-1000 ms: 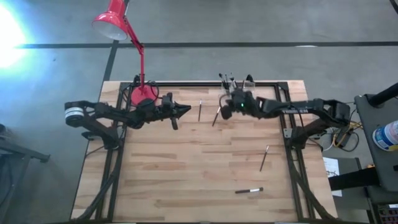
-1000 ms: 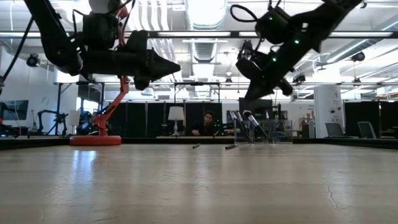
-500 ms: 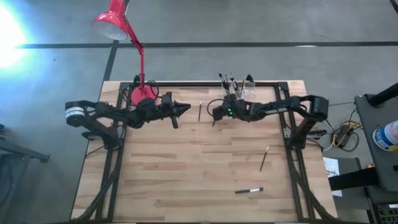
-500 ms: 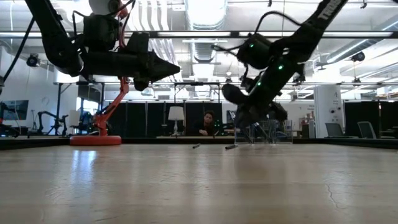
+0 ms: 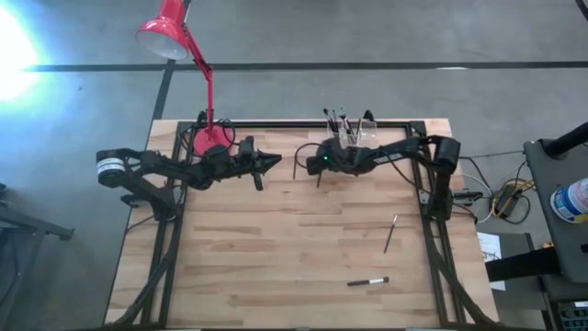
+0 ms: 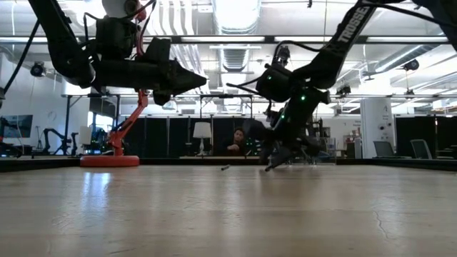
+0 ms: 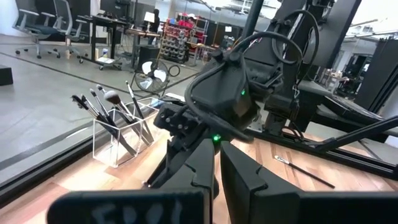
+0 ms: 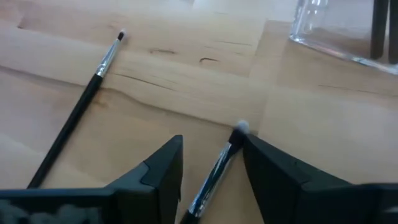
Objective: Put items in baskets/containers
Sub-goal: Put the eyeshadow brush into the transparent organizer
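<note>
Your right gripper (image 8: pixel 208 168) is low over the table with its jaws partly open and nothing in them, and a brush (image 8: pixel 217 171) lies right in the gap between the fingers, tip pointing away toward twelve o'clock. It looks light, thin and stiff, and likely to roll or skid on the wood, so you want to pinch across the dark handle near the silvery ferrule, not on the soft bristles. Go gently; a glancing touch would probably flick it aside.

At about ten o'clock from the gripper, a second brush (image 8: pixel 81 102) lies on the boards, well outside the jaws. Farther on, at one o'clock, sits the clear organiser (image 8: pixel 336 28), close by.

From above, two more brushes (image 5: pixel 390 233) lie apart toward the table's near side, well away from the gripper. The organiser already stands with several brushes upright in it.

Your left gripper (image 5: pixel 266 164) waits beside the red lamp (image 5: pixel 188 55), jaws narrow, holding nothing.
</note>
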